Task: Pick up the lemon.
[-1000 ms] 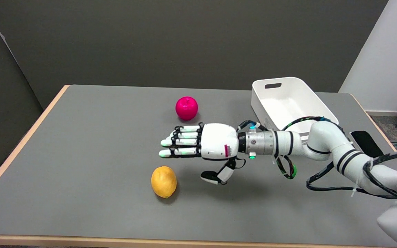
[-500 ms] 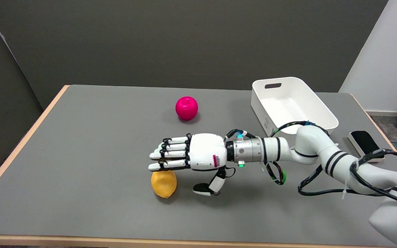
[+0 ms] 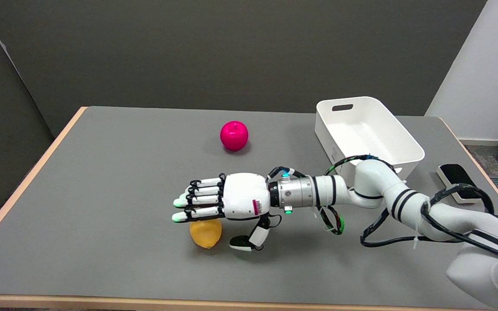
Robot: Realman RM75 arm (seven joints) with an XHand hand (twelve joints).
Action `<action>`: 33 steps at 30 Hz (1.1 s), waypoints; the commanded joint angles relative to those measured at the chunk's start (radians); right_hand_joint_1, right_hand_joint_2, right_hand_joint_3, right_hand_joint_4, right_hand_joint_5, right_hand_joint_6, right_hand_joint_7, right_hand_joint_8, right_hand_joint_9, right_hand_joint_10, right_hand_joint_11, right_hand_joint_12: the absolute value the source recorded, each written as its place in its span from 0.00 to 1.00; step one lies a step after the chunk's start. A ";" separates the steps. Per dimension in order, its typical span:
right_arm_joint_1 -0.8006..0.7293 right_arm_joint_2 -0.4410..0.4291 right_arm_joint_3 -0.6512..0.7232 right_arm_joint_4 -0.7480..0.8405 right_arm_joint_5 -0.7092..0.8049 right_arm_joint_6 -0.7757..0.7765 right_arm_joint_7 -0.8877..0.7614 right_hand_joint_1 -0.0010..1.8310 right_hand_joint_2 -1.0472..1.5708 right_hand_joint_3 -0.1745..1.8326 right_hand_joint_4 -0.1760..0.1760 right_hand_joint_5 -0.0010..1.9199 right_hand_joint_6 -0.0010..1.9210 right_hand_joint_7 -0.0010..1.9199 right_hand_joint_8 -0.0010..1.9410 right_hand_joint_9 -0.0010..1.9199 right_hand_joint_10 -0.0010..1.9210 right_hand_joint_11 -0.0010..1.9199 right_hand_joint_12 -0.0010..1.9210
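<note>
Hovering palm-down, the right hand (image 3: 227, 203) is spreading its fingers (image 3: 197, 201) flat and holding nothing, thumb hanging low beside the lemon (image 3: 205, 233). That lemon is sitting on the grey surface (image 3: 102, 194), partly tucked under the fingers. A pink apple (image 3: 234, 135) is resting farther back, and a white bin (image 3: 363, 129) is standing at the far right.

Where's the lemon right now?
In the head view the lemon lies on the table near its front edge, partly hidden under the right hand, well in front of the pink apple.
</note>
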 commanded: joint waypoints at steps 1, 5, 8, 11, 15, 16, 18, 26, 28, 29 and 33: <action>0.063 -0.069 -0.056 -0.082 0.011 0.011 -0.011 0.42 0.63 0.57 0.67 0.00 0.00 0.00 0.00 0.00 0.21 0.00 0.35; 0.071 -0.084 -0.061 -0.112 0.011 0.011 -0.011 0.42 0.63 0.57 0.67 0.00 0.00 0.00 0.00 0.00 0.21 0.00 0.35; 0.072 -0.094 -0.067 -0.139 0.011 0.012 -0.011 0.42 0.63 0.57 0.66 0.00 0.00 0.00 0.00 0.00 0.21 0.00 0.35; 0.071 -0.099 -0.067 -0.157 0.011 0.024 -0.011 0.43 0.63 0.57 0.66 0.00 0.00 0.00 0.00 0.00 0.20 0.00 0.35; 0.066 -0.109 -0.068 -0.168 0.011 0.057 -0.011 0.43 0.63 0.56 0.65 0.00 0.00 0.00 0.00 0.00 0.19 0.00 0.34; 0.066 -0.111 -0.068 -0.172 0.011 0.057 -0.011 0.43 0.64 0.55 0.66 0.00 0.00 0.00 0.00 0.00 0.19 0.00 0.34; 0.066 -0.116 -0.068 -0.179 0.011 0.057 -0.011 0.43 0.64 0.54 0.66 0.00 0.00 0.00 0.00 0.00 0.19 0.00 0.33; 0.063 -0.130 -0.093 -0.168 0.090 0.042 -0.043 0.43 0.66 0.56 0.63 0.00 0.06 0.01 0.07 0.04 0.25 0.00 0.36; 0.062 -0.114 -0.058 -0.214 0.007 0.065 0.003 0.44 0.68 0.57 0.63 0.01 0.14 0.05 0.12 0.08 0.28 0.00 0.42; 0.062 -0.118 -0.066 -0.204 0.029 0.060 -0.010 0.44 0.68 0.57 0.63 0.02 0.14 0.06 0.12 0.09 0.29 0.00 0.43; 0.059 -0.118 -0.067 -0.204 0.037 0.052 -0.013 0.45 0.69 0.60 0.65 0.05 0.20 0.10 0.16 0.12 0.34 0.00 0.50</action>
